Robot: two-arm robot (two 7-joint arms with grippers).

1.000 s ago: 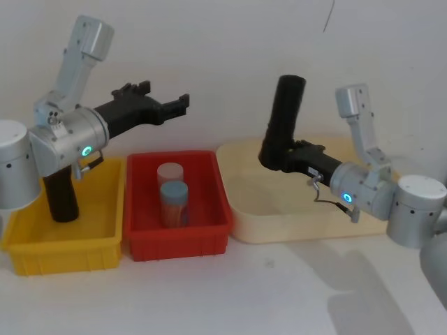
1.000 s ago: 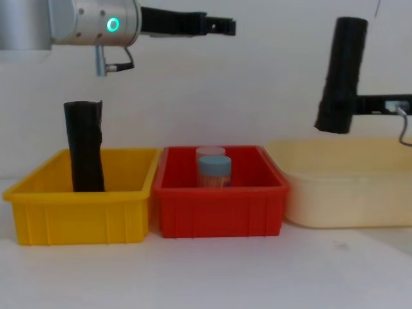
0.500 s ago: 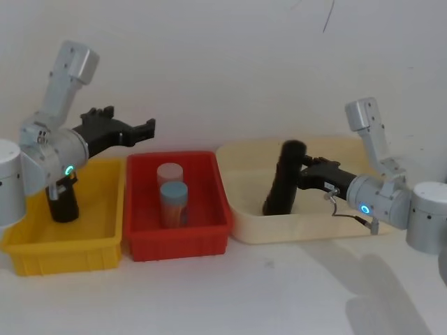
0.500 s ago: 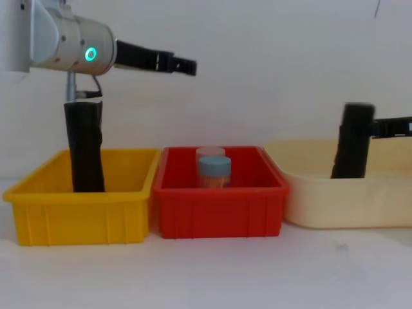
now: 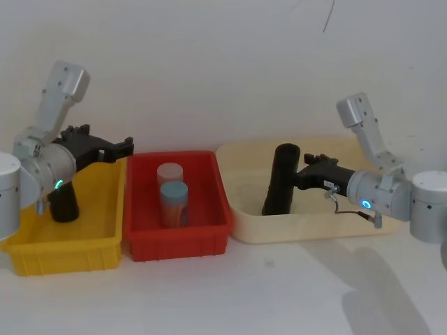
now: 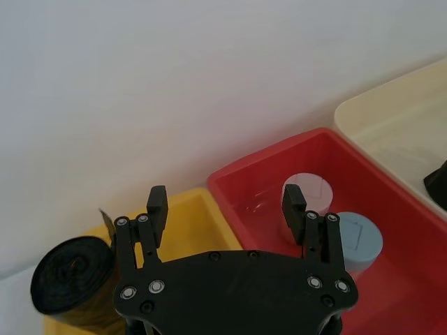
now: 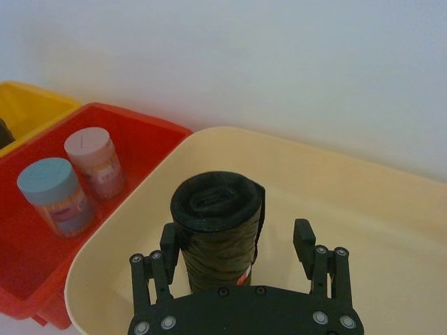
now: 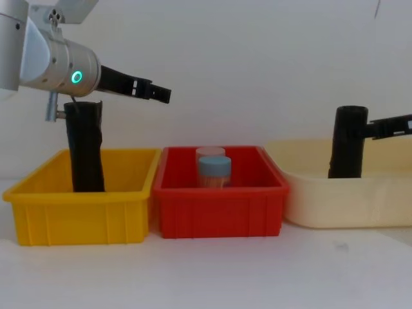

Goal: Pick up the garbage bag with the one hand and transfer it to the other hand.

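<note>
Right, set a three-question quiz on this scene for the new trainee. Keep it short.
1. True or false: the garbage bag lies flat in the yellow bin.
2. Which bin holds the blue-lidded jar? A yellow bin; B red bin; C cream bin.
3. Fill in: the right gripper has its fingers ___ on either side of the bag.
Key: 1 false; 2 B; 3 open.

Ragged roll (image 8: 86, 148) in yellow bin (image 8: 77, 219); two jars (image 8: 213, 168) in red bin (image 8: 219, 215).
</note>
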